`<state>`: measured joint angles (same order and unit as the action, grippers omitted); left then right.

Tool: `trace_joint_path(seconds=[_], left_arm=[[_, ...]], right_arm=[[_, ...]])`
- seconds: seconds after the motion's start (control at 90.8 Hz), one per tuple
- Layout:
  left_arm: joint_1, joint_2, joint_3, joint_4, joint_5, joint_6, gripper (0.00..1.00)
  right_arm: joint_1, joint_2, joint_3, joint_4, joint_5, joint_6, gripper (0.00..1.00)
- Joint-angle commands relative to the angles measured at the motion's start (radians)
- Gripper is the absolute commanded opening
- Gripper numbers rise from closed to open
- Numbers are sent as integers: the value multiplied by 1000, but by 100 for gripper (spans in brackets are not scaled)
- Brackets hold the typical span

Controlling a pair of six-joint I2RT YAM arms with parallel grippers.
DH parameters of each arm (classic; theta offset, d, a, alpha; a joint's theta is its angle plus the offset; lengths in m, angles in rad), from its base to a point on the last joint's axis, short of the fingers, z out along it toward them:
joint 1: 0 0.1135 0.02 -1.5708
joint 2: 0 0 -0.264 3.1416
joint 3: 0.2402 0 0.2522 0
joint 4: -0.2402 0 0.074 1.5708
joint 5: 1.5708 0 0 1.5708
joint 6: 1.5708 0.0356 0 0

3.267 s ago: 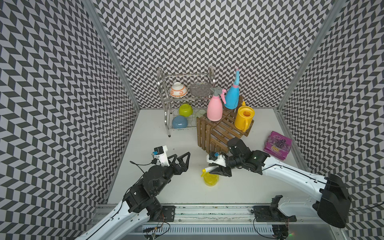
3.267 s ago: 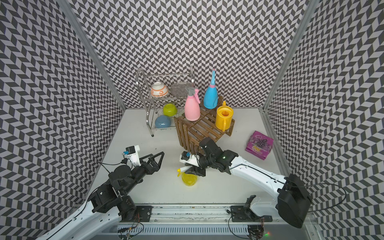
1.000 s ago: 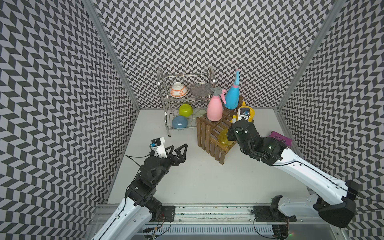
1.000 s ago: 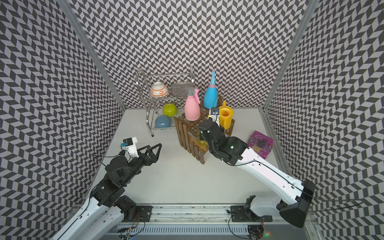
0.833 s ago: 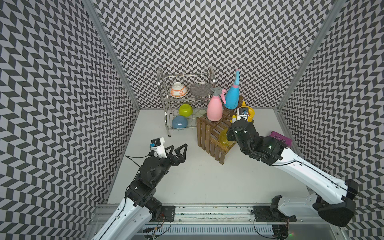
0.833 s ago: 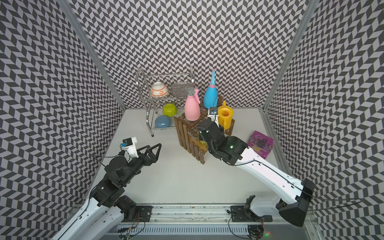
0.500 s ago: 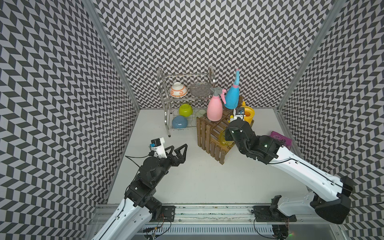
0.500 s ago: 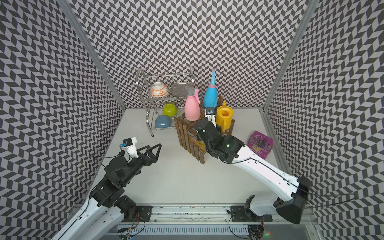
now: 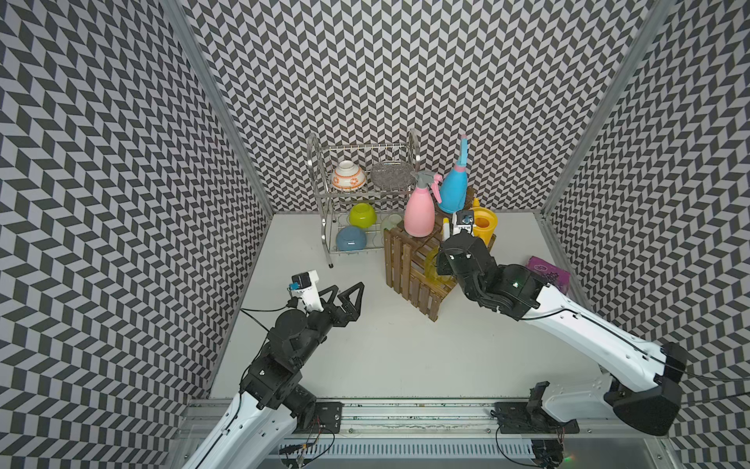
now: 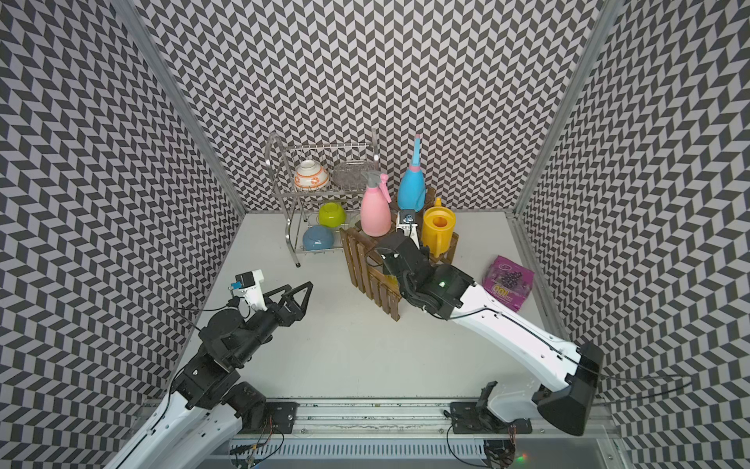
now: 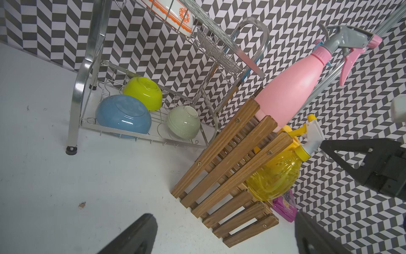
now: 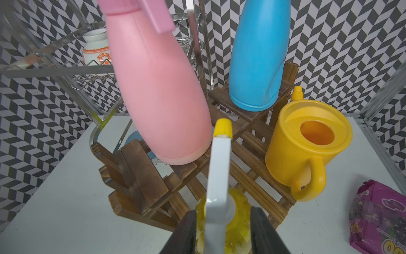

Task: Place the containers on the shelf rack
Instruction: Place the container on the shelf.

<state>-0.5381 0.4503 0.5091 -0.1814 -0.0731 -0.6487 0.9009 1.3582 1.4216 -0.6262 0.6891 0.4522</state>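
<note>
Both parted: left end effector [image 9: 350,286], right end effector [image 12: 222,210]; white tabletop [image 9: 385,357], chevron walls [image 9: 406,81].

Pink spray bottle [image 9: 420,213], blue spray bottle [image 9: 452,195], yellow watering can [image 9: 485,225] stood upright on wooden shelf rack [image 9: 410,264]; translucent yellow spray bottle [image 11: 274,178] between right end effector's fingers over lower tier.
</note>
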Motion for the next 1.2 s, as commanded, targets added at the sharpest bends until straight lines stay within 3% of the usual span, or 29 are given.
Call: trace_joint_path(seconds=[0.0,0.375,0.529,0.683,0.815,0.969,1.19], left_arm=[[6,-5,8,-5,4,0,100],[7,0,20,-8,7,3,100],[8,8,29,-3,14,4,100],[7,13,33,5,30,1,100],[7,13,32,12,48,-5,100],[7,12,5,73,98,-17,100],[7,-19,-78,143,168,-67,100]], right_arm=[[6,-19,3,48,-7,-5,46],[5,-125,-45,67,-51,-24,56],[6,-225,-110,121,-139,-86,61],[4,-424,-290,294,-327,-230,67],[3,-612,-441,455,-453,-326,66],[4,-797,-666,596,-418,-369,69],[3,-1021,-929,683,-325,-383,88]])
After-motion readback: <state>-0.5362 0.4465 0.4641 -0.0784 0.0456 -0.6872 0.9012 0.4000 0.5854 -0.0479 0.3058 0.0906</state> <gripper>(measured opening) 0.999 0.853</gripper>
